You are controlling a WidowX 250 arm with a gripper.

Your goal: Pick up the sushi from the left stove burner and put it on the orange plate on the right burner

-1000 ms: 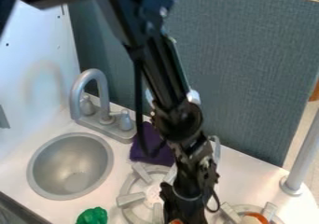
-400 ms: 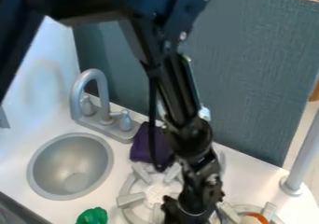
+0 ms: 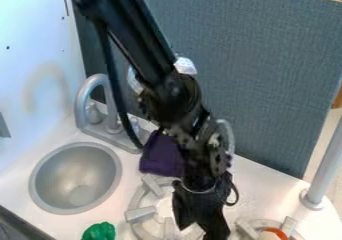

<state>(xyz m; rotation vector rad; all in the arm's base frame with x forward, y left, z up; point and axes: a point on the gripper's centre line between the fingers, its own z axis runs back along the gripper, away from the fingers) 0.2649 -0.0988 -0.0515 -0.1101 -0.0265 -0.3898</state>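
The gripper (image 3: pixel 199 229) hangs low over the burner at the bottom centre, its fingers pointing down and standing apart, with pale burner surface between their tips. Its right finger reaches the bottom edge of the view. Behind and left of the wrist, a folded purple cloth (image 3: pixel 161 156) lies near the back of the counter. A crumpled green object (image 3: pixel 99 231) rests in front of the sink. On the right-hand burner sits an orange and white object (image 3: pixel 272 233), cut off by the bottom edge.
Left of the gripper is the round metal sink (image 3: pixel 41 184) with a grey faucet (image 3: pixel 83 101) behind it. The left burner (image 3: pixel 139 214) lies under the gripper. A grey post (image 3: pixel 326 166) rises at the right, and a blue-grey panel (image 3: pixel 267 74) borders the counter's back.
After dipping toward the bottom edge, the gripper now stands higher in the view, with more of it showing. The upper arm has swung back up and left. An orange patch seen earlier beside it is out of sight.
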